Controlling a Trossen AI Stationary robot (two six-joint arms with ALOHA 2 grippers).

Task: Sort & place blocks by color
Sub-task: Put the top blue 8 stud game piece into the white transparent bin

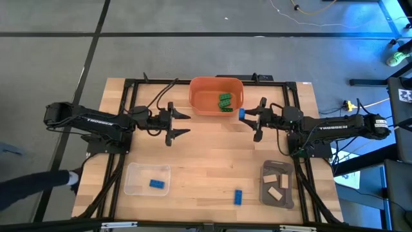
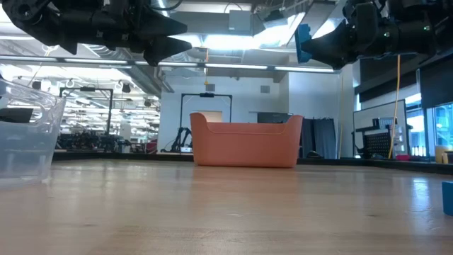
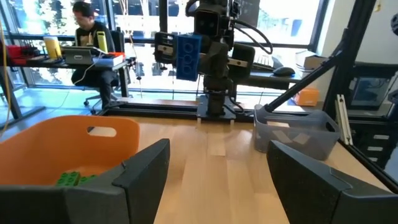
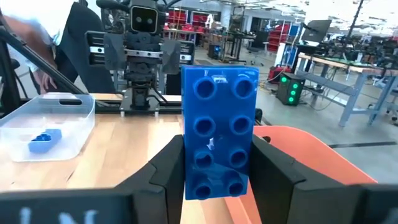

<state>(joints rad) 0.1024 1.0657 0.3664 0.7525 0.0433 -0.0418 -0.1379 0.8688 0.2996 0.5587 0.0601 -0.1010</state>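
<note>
My right gripper [image 1: 245, 117] is shut on a blue studded block [image 4: 221, 127] and hovers above the table by the orange bin's right side. My left gripper [image 1: 186, 124] hangs open and holds nothing, opposite it and left of the bin's near edge; its fingers [image 3: 140, 177] stand wide apart. Several green blocks [image 1: 224, 102] lie in the orange bin [image 1: 197, 103]. One blue block [image 1: 156, 184] lies in the clear tray [image 1: 135, 174], and another blue block [image 1: 237, 196] lies on the bare table near the front edge. Tan blocks [image 1: 275, 193] lie in the grey tray [image 1: 265, 191]. My right gripper pinches the blue block between its two fingers [image 4: 168, 171], which are on the block's long side walls at the lower part [image 4: 194, 177]. The fingers run level, pointing toward the table's left. The block stands upright, studs toward the wrist camera, lifted clear of the table [image 2: 303, 42].
The orange bin [image 2: 246, 140] stands at the table's far middle. The clear tray [image 2: 25, 134] sits near left and the grey tray [image 3: 298, 134] near right. Bare wood lies between the arms and along the near middle. A person sits at a desk in the room behind.
</note>
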